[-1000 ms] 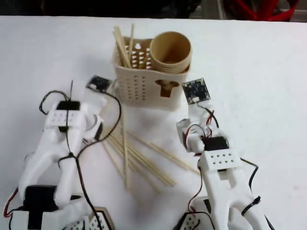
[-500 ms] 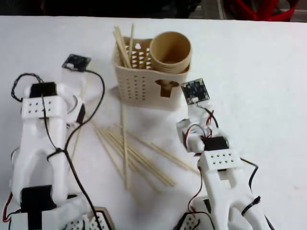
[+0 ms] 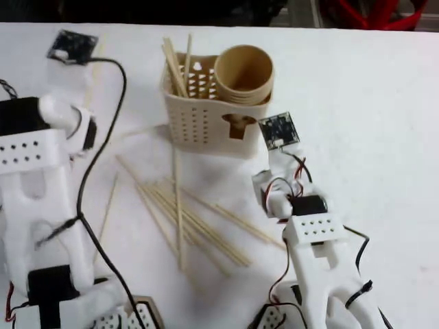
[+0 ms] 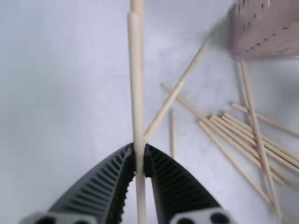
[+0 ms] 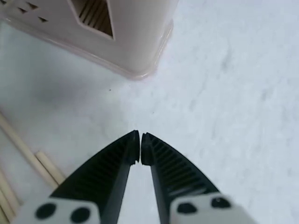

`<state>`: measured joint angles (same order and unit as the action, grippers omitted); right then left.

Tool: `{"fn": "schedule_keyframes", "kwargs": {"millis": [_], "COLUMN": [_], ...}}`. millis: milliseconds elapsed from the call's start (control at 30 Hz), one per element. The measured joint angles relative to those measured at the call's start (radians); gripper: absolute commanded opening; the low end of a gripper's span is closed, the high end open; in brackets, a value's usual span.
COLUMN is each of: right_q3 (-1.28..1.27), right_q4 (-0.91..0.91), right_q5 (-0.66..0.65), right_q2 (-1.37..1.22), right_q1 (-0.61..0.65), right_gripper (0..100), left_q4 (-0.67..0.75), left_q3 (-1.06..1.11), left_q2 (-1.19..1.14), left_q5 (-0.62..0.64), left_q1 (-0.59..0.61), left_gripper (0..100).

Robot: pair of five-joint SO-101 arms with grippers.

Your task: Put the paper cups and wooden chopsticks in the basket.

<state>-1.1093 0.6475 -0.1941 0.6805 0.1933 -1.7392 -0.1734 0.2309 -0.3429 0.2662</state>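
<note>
I am pinching two wooden chopsticks [image 4: 136, 84] tight between the fingers of my left gripper [image 4: 138, 154], which is hovering over the table [image 3: 384, 103] well to the left of the basket [image 3: 206, 127]. My right gripper [image 5: 140, 148] is resting closed on nothing, just in front of the basket's right corner. Stacked paper cups [image 3: 243, 72] are standing inside the basket's right half, and a few chopsticks [image 3: 176, 65] are leaning in its left half. A loose bundle of chopsticks [image 3: 202, 226] is lying on the table in front of the basket.
</note>
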Motion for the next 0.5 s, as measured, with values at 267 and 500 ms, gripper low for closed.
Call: {"fn": "schedule_keyframes", "kwargs": {"millis": [267, 500], "right_q3": [0.0, 0.0], "right_q4": [0.0, 0.0], "right_q5": [-0.006, -0.006], "right_q2": [0.0, 0.0], "right_q1": [0.0, 0.0], "right_gripper": [2.5, 2.5], "left_q4": [-0.015, 0.037], "left_q3": [-0.275, -0.439], "left_q2": [0.0, 0.0], "left_q5": [0.072, 0.261], "left_q1": [-0.012, -0.121], "left_gripper": [2, 2]}}
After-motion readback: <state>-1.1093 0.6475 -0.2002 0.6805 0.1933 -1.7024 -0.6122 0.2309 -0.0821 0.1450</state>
